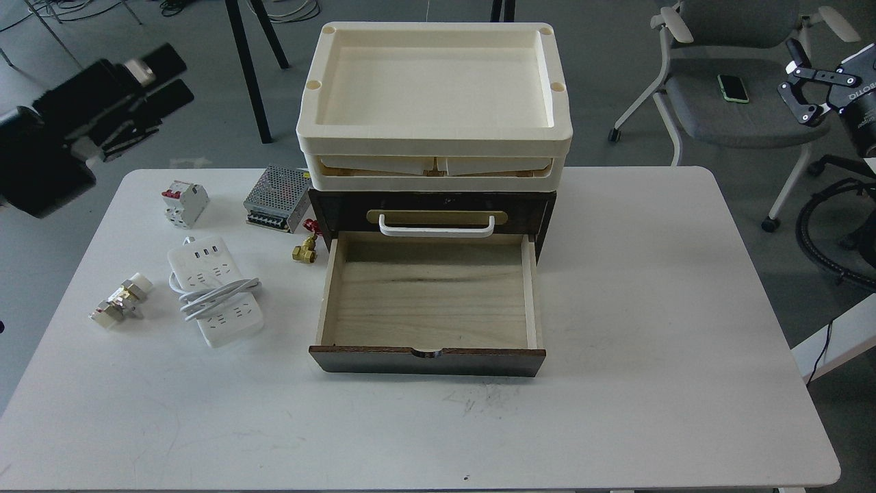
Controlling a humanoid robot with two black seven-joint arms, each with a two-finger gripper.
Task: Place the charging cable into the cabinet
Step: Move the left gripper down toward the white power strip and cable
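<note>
Left end effector (161,79) blurred, state unclear; right end effector (797,96) open. Cable (215,291) lay on bench (616,308), beside open cabinet (431,359).

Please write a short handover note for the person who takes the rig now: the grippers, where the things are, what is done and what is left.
Left gripper: raised off the table at far left, blurred, holds nothing visible; open or shut cannot be told.
Right gripper: up at far right, off the table, open, empty.
Cable: flat on the table, left of the cabinet, cord wound round its middle.
Drawer: pulled out, nothing inside.
Done: drawer open.
Left: pick up the cable, probably with the left arm, and place it in the drawer.
</note>
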